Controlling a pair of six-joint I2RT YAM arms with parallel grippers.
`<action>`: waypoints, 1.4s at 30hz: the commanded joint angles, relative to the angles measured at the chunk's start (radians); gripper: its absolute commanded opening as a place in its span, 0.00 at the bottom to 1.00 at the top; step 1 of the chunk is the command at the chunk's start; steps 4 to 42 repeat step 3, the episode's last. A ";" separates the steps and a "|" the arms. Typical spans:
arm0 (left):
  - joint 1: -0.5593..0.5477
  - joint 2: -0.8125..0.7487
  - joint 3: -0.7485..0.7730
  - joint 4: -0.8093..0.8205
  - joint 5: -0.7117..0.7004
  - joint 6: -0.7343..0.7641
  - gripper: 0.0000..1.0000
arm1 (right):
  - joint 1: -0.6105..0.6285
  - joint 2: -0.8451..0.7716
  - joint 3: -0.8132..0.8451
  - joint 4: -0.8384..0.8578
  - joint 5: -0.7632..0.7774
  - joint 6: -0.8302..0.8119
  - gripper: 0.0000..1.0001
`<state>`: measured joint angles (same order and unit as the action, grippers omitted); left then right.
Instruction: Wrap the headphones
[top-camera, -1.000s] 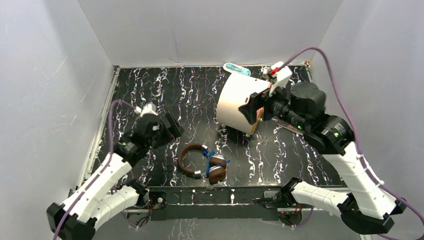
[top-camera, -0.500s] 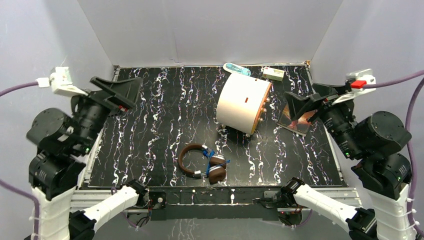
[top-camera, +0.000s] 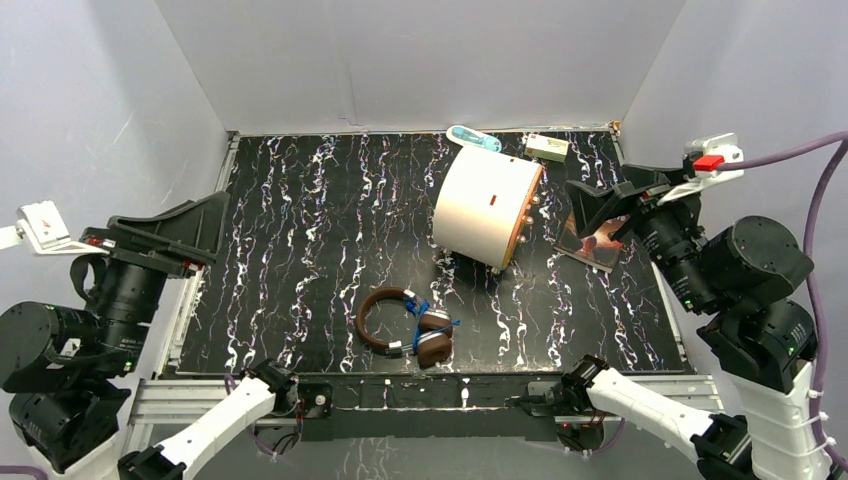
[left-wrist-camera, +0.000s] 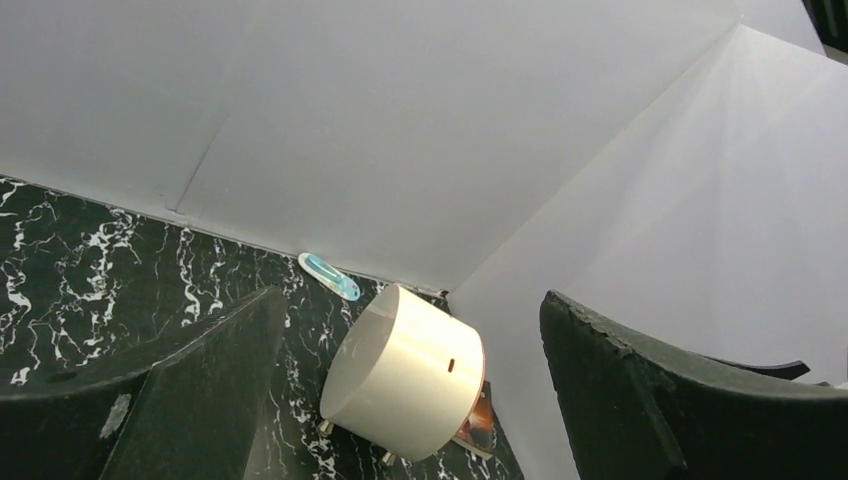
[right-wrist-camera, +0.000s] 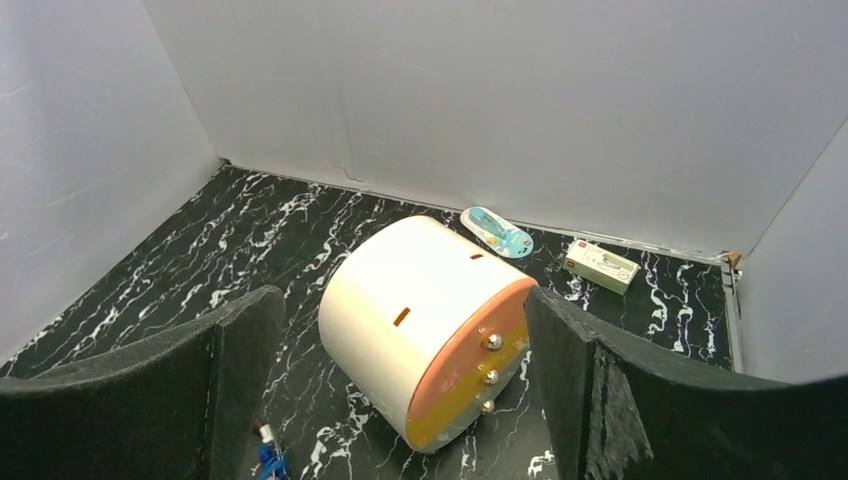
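Brown headphones (top-camera: 408, 325) lying folded with blue cord bundled at the cups, looking wrapped, well below both empty, spread-open grippers: left (top-camera: 168, 228), right (top-camera: 610, 197).

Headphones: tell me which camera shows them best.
Top external: the brown headphones lie whole and unblocked near the table's front edge. Left wrist misses them entirely; right wrist catches only a blue scrap at its bottom edge, possibly their cord.
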<state>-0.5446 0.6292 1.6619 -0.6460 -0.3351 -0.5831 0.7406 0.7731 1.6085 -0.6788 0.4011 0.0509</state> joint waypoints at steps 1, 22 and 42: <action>0.006 0.023 -0.010 -0.013 -0.011 0.015 0.98 | -0.001 0.013 0.017 0.047 0.002 0.015 0.98; 0.005 0.029 -0.010 -0.020 -0.006 0.016 0.98 | -0.001 0.015 0.020 0.042 -0.008 0.017 0.99; 0.005 0.029 -0.010 -0.020 -0.006 0.016 0.98 | -0.001 0.015 0.020 0.042 -0.008 0.017 0.99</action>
